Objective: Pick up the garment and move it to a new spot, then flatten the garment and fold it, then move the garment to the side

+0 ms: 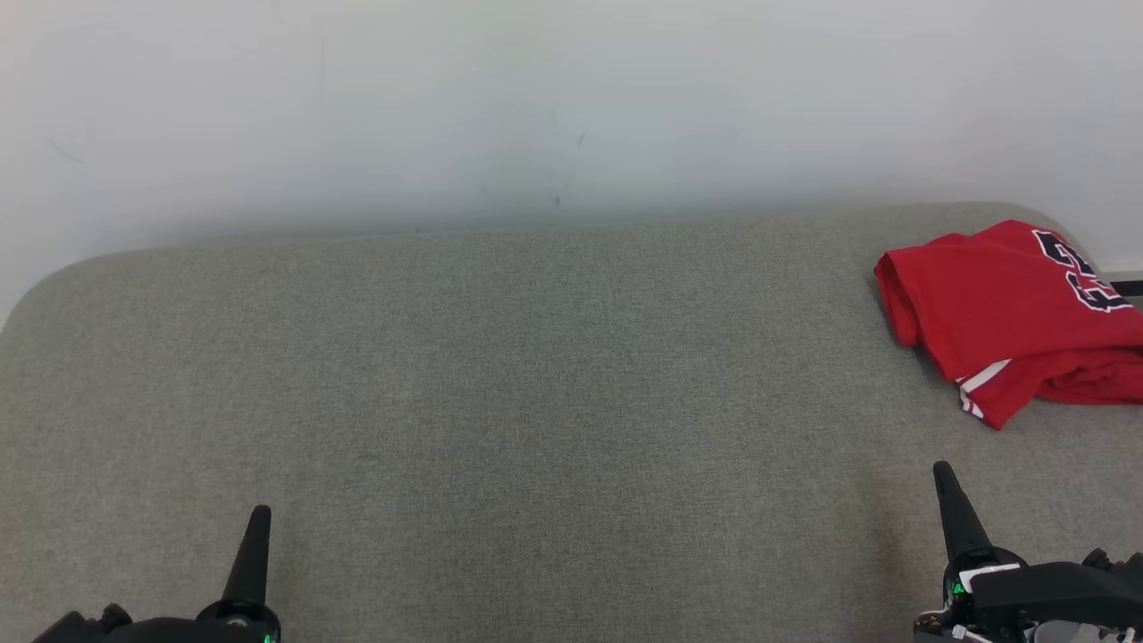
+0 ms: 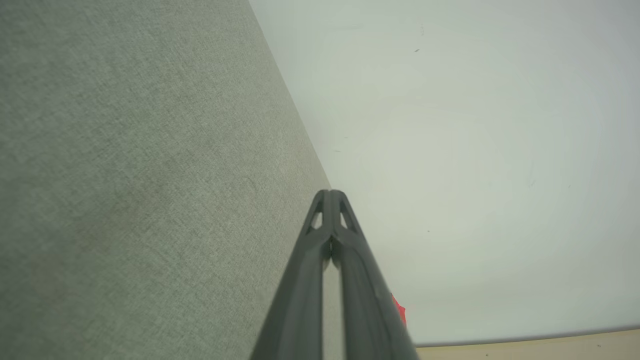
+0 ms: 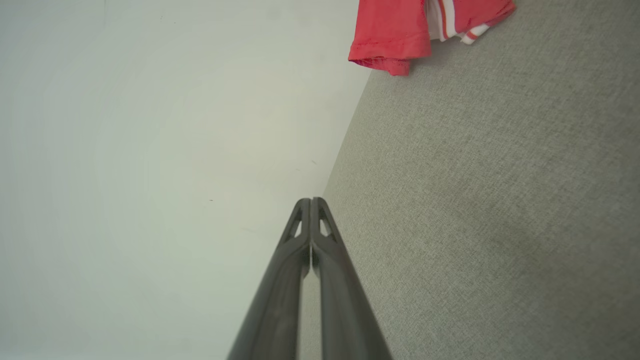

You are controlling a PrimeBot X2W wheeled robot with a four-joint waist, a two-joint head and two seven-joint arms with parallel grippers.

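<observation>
- Wall point(image 1: 571, 89): pale, plain, with a few faint scuff marks. It runs behind the whole far edge of the work surface.
- Work surface point(image 1: 500, 402): grey-green woven fabric top with rounded far corners. It spans the head view from side to side.
- Garment point(image 1: 1009, 313): red shirt, lying bunched and partly folded on the far right of the surface, close to its far right corner. Its right portion runs out of the head view.
- Garment detail: dark lettering with a white outline on the upper face. White-striped trim shows at the near hem.
- Right gripper point(image 1: 942, 469): at the lower right, fingers pressed together into a single point and holding nothing. The garment lies ahead of it and slightly to its right, near but apart, with bare fabric between the tip and the hem.
- Right wrist view: fingertips of the right gripper point(image 3: 311, 200) meet with no gap. The garment point(image 3: 390, 30) sits at the top edge, well clear of the tips, one red hem at the surface's far edge.
- Left gripper point(image 1: 260, 513): at the lower left, jaws together and empty, well apart from the garment across the width of the surface.
- Left wrist view: left gripper point(image 2: 330, 192) tips touching. A small red sliver of the garment point(image 2: 400, 310) shows just past the right-hand finger.
</observation>
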